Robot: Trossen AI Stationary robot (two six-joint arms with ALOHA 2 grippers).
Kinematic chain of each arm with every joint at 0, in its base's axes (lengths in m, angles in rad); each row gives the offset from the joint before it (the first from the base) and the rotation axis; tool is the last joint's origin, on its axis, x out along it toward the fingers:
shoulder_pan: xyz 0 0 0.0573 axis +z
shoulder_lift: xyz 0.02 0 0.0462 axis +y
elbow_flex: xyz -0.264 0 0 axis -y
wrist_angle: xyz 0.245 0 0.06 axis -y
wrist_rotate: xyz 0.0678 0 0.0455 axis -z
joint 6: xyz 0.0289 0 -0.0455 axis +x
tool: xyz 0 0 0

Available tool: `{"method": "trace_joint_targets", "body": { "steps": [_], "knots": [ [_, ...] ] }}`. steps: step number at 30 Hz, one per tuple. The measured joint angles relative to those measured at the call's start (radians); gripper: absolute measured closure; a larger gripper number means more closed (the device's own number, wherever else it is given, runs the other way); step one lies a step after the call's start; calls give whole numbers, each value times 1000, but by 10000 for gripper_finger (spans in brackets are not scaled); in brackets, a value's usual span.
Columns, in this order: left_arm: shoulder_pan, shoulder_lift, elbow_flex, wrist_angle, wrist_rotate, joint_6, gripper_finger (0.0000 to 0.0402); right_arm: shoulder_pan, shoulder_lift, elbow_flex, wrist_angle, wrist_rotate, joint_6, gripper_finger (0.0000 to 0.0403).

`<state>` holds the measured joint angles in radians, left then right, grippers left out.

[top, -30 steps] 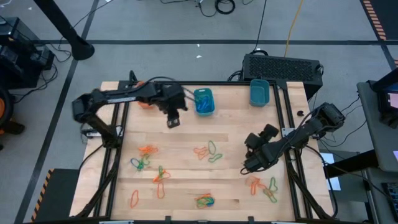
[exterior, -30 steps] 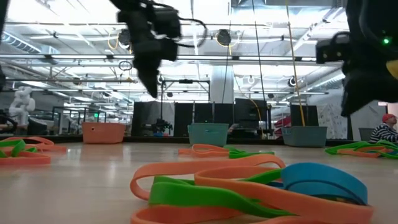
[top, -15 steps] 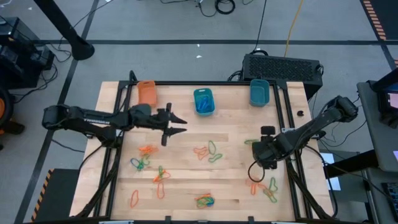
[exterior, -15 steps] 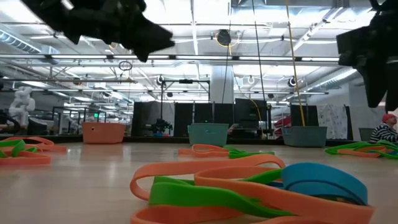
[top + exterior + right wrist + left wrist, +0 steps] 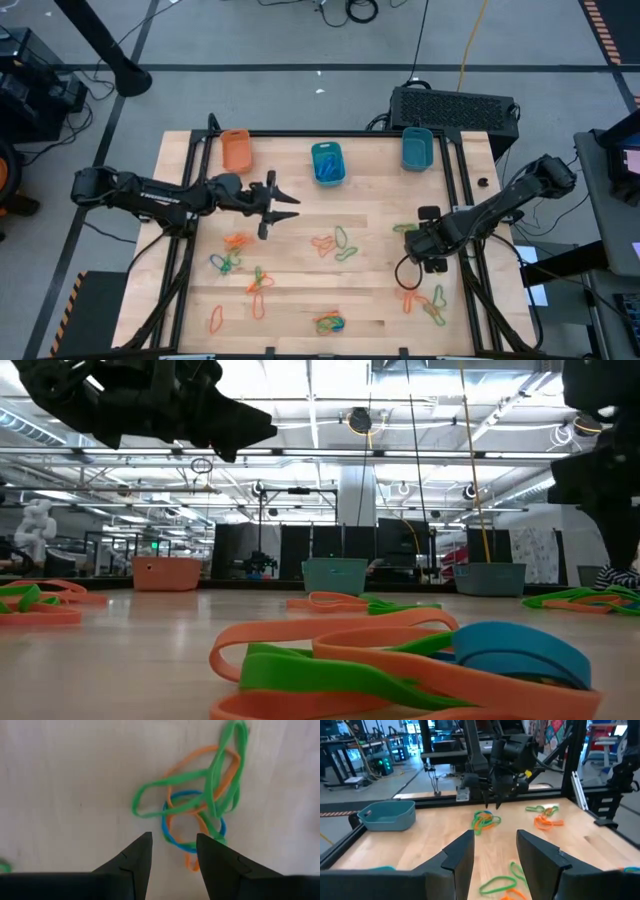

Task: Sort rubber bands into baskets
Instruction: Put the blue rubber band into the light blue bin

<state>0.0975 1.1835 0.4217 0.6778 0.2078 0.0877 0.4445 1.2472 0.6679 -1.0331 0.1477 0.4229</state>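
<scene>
Right gripper (image 5: 404,231) hangs fingers-down with its jaws parted and empty over a tangle of green, orange and blue bands (image 5: 200,815) near the table's (image 5: 380,300) right edge. Left gripper (image 5: 288,200) hovers mid-table, jaws also apart, holding nothing. More bands (image 5: 335,243) lie scattered across the wood; orange basket (image 5: 236,150) and two teal baskets (image 5: 327,163) line the far edge.

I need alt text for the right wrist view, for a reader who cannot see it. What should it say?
The right gripper, its two dark fingers open and empty, points down at a tangle of rubber bands on the pale wooden table. The tangle has green, orange and blue loops that overlap just beyond the fingertips.
</scene>
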Motion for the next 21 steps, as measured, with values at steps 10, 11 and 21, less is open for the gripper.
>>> {"method": "trace_joint_targets", "body": {
  "steps": [10,11,21],
  "knots": [
    [0,0,0,-6,-3,27,246,0,3,-3,46,7,57,257],
    [0,0,0,-6,-3,27,246,0,6,-10,57,7,65,257],
    [0,0,0,-6,-4,25,246,0,94,-63,121,7,97,257]
  ]
}}
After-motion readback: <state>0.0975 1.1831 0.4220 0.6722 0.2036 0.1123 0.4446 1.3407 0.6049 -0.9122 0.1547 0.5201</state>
